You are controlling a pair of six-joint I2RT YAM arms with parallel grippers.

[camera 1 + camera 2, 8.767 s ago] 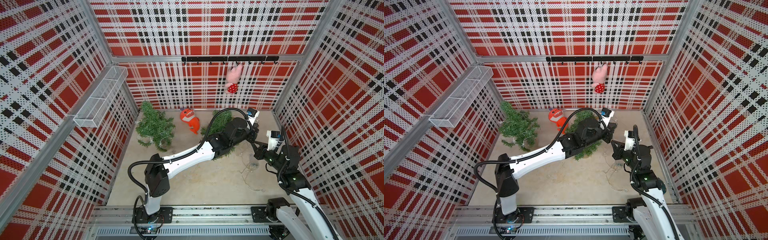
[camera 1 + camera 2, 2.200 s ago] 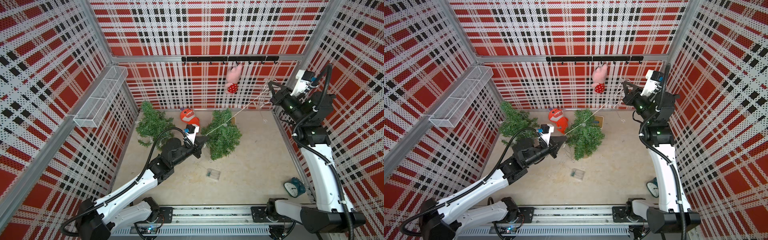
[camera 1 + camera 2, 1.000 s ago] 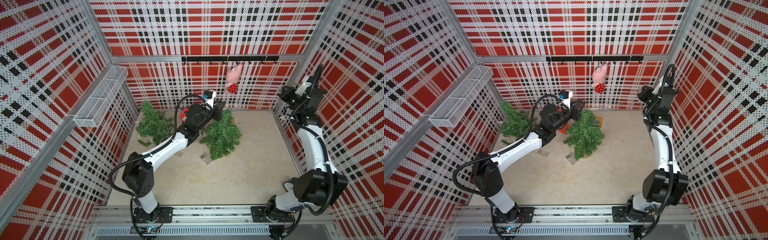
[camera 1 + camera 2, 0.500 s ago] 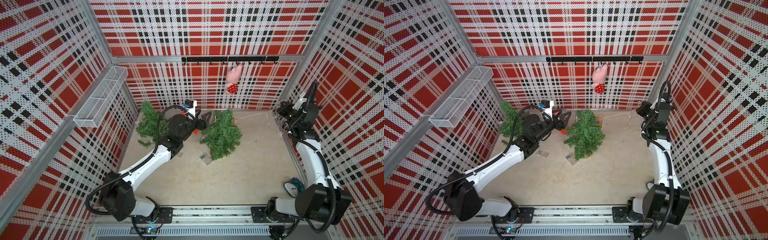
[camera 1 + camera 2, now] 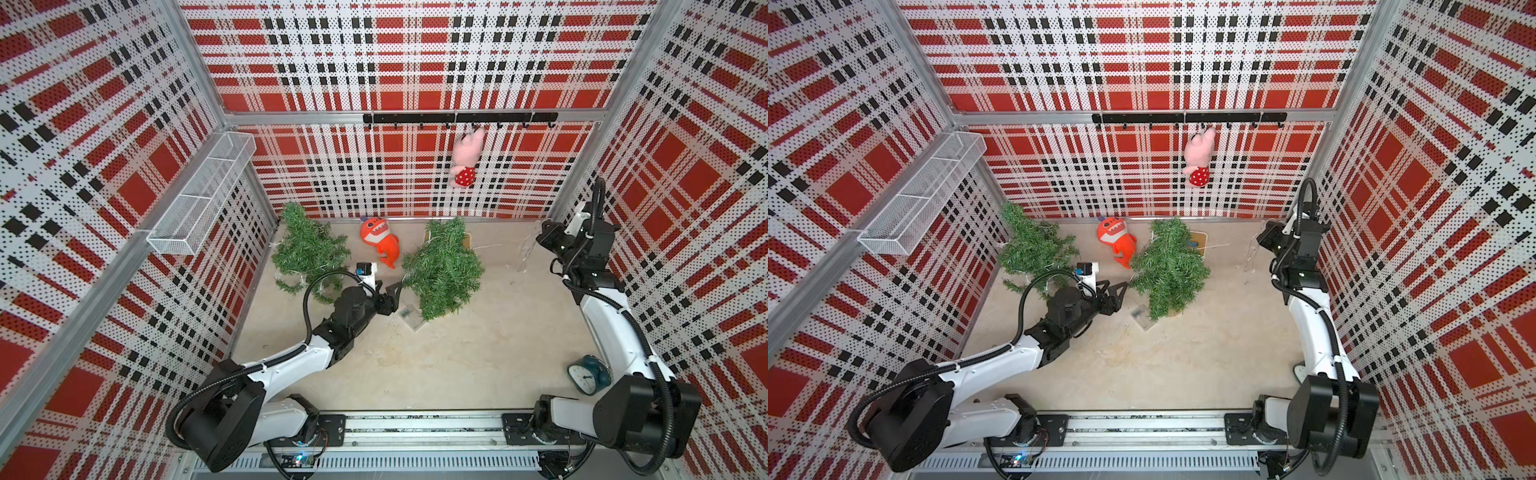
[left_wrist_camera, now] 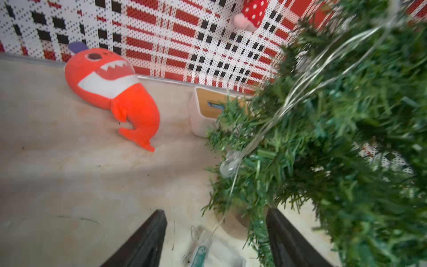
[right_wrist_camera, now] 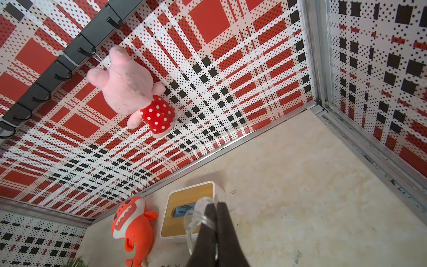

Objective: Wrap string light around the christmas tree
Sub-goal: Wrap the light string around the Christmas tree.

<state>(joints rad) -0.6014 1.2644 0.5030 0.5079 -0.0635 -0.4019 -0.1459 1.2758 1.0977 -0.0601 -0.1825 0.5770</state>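
Across both top views: christmas tree [image 5: 442, 270] standing at 12 o'clock of the floor, a second tree [image 5: 307, 253] at 10 o'clock by the side wall. String light [image 5: 525, 249]: one thin strand leaves the christmas tree toward 3 o'clock and ends in a slack bunch hanging from the right gripper [image 5: 542, 235], which is raised at 2 o'clock near the back corner. Its clear battery box [image 5: 409, 316] lies on the floor at the tree's 7 o'clock. Left gripper [image 5: 392, 299]: spread, empty, just beside the tree at its 8 o'clock. Left wrist view: several wire strands of the string light [image 6: 228, 165] cross the foliage, with a bulb at the branch tips. The fingers [image 6: 147, 240] are wide apart, with floor, twig ends, the tree's base, a thin wire and the battery box seen between them. Right wrist view: fingers [image 7: 221, 226] pressed together, pinching clear loops of the string light [image 7: 197, 217]. Status, as judged: wrapping is partly done, with some wire lying on the tree, though the number of turns cannot be told. The bunch in the right gripper has yet to be carried round.
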